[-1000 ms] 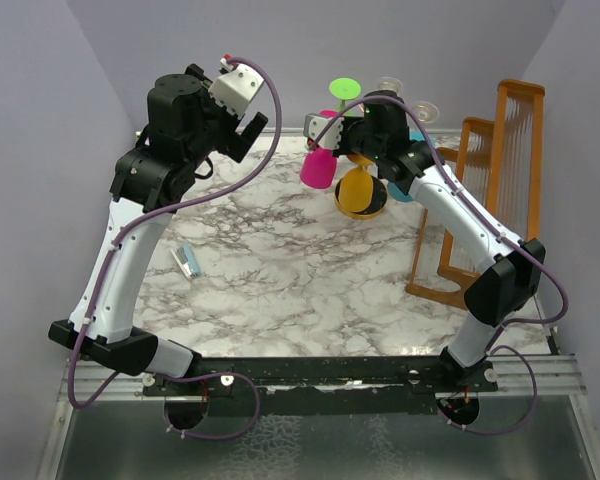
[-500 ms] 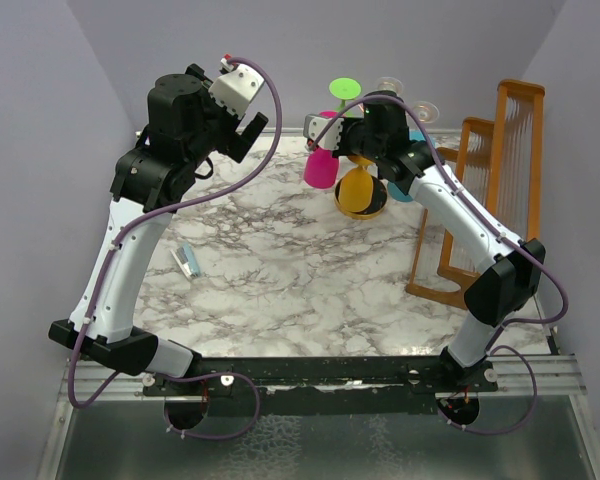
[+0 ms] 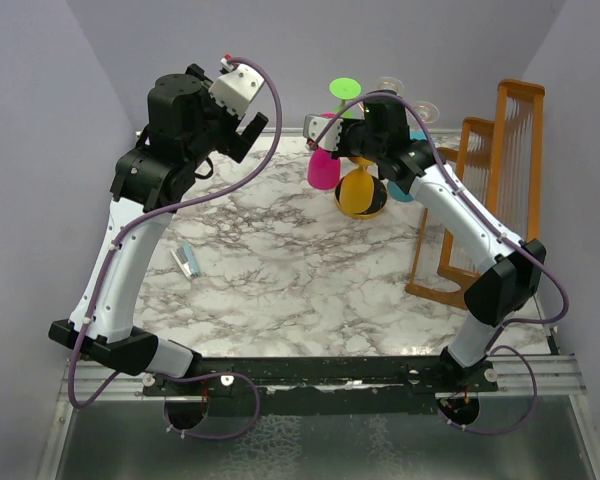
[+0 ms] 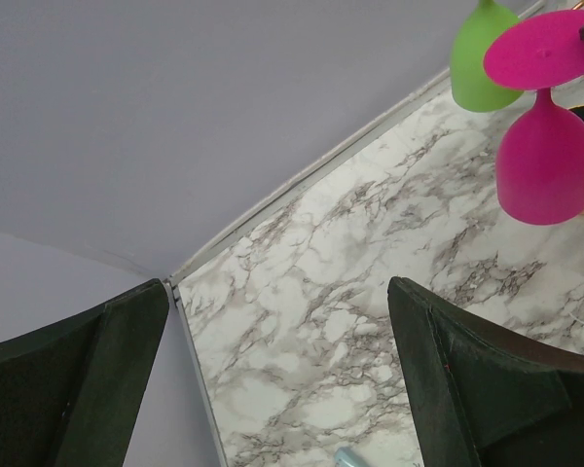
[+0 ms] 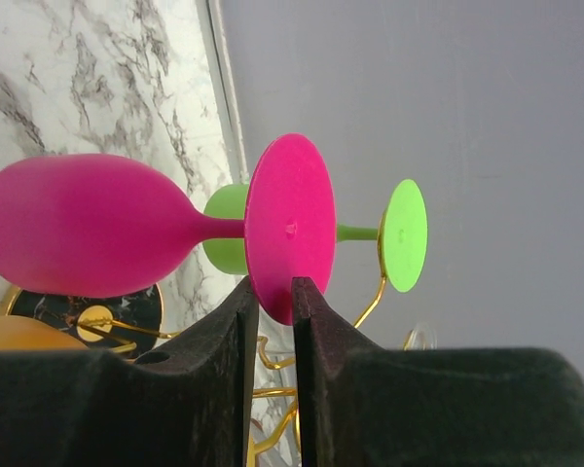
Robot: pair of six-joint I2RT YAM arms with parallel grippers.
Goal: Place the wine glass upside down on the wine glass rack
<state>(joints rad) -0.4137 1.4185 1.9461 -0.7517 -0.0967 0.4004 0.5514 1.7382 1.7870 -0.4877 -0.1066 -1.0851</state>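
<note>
Wine glass (image 3: 323, 170) straighter, right tool (image 5: 275, 287) easing open

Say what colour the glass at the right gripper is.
The wine glass is magenta; right wrist view shows it best.

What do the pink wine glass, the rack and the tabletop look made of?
The pink wine glass is opaque, matte and uniformly coloured: probably plastic or silicone, not glass. The rack is thin gold-finished wire, likely metal, on a dark base. The tabletop is white with grey veining: marble or a marble-look laminate.
</note>
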